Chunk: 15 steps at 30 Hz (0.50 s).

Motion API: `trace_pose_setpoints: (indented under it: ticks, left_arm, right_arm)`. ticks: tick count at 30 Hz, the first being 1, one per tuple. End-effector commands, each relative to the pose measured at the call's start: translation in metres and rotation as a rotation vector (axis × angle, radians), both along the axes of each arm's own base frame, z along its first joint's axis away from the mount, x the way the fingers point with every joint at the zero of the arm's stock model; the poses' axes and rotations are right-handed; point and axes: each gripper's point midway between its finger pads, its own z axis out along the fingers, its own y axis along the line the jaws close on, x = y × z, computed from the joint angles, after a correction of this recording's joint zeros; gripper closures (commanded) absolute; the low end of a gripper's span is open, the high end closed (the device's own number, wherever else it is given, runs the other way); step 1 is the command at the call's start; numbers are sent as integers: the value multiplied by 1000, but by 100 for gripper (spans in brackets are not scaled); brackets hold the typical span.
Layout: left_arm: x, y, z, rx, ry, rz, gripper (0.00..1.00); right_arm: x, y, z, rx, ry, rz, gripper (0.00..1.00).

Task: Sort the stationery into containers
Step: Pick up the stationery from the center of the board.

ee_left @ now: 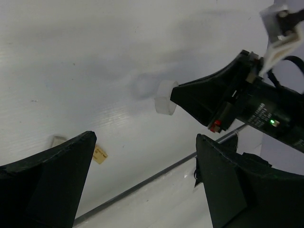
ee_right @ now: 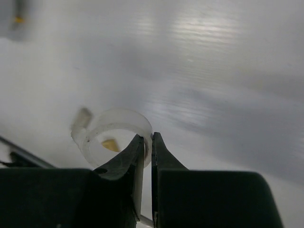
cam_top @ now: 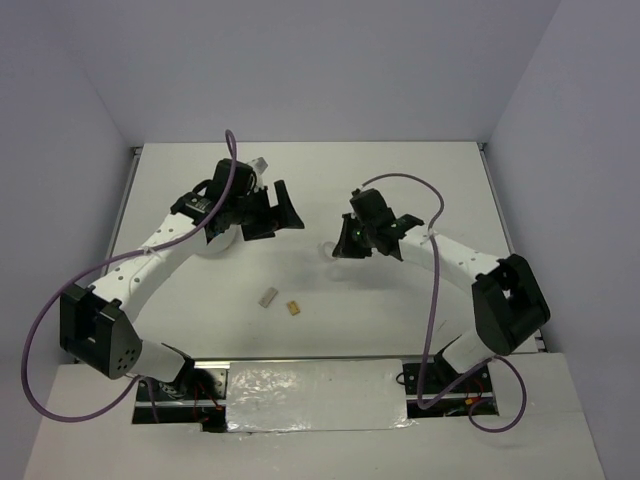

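pinching the clear ring (ee_right: 118, 121), the right hand (ee_right: 147, 141) hides its near rim.

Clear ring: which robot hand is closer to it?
Right. The right gripper pinches the wall of the clear ring; the left gripper hangs open to one side, not touching it.

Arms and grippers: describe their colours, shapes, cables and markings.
The left arm and right arm have white links with chunky black joint housings. A purple cable loops along each. The left gripper and right gripper are black, with wedge-shaped fingers tapering to thin tips. A small green light glows on the right gripper's body.
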Motion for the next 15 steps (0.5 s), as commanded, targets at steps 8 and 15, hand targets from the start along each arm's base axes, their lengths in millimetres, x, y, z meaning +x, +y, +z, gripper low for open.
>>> trace_pose_setpoints:
  ticks: [8, 15]
  left_arm:
    - [2, -13, 14, -112, -11, -7, 6]
    - [-1, -23, 15, -187, -4, -27, 6]
  right_arm:
    - [5, 62, 120, 277, -186, 90, 95]
    - [5, 73, 129, 234, -194, 110, 94]
